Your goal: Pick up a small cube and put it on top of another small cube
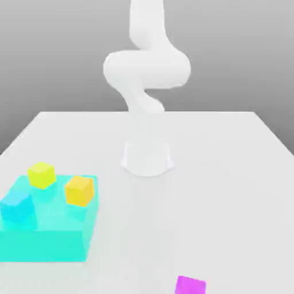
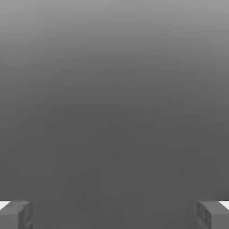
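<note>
Spanning the whole exterior view: a white table (image 1: 229, 172), bare across its middle and toward the exterior view's right. Rising from the far centre: the white arm (image 1: 146, 69), folded back on itself, probably parked clear of the work. Sitting at the near corner on the exterior view's left: a translucent cyan block (image 1: 54, 232), seemingly serving as a raised platform. Resting on top of it, apart from one another: an orange cube (image 1: 79, 190), a yellow cube (image 1: 41, 174) and a cyan cube (image 1: 17, 208). Lying alone at the near edge: a magenta cube (image 1: 190, 285), well apart from the rest. Standing fully spread and gripping nothing: the gripper (image 2: 114, 214), fingertips (image 2: 15, 214) apart in the hand view. Blocking no approach so far.
</note>
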Controlling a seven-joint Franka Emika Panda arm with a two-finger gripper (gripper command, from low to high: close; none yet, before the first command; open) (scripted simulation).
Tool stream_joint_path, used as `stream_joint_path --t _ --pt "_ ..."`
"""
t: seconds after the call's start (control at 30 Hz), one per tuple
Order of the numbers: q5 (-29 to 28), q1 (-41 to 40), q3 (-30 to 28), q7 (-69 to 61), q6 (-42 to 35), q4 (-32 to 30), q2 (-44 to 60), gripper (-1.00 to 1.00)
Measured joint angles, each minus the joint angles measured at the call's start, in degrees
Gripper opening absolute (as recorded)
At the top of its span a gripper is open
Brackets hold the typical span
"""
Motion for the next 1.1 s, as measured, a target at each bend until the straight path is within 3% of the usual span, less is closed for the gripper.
stream_joint_path --t 0.53,0.93,1.1 --pt "-7.6 -4.0 7.8 17.2 9.3 0.4 33.6 0.00" --pt "-7.4 -1.9 8.8 25.8 16.7 0.4 57.8 0.00" --pt "-9.0 -0.1 7.0 28.1 23.5 2.0 68.0 0.00"
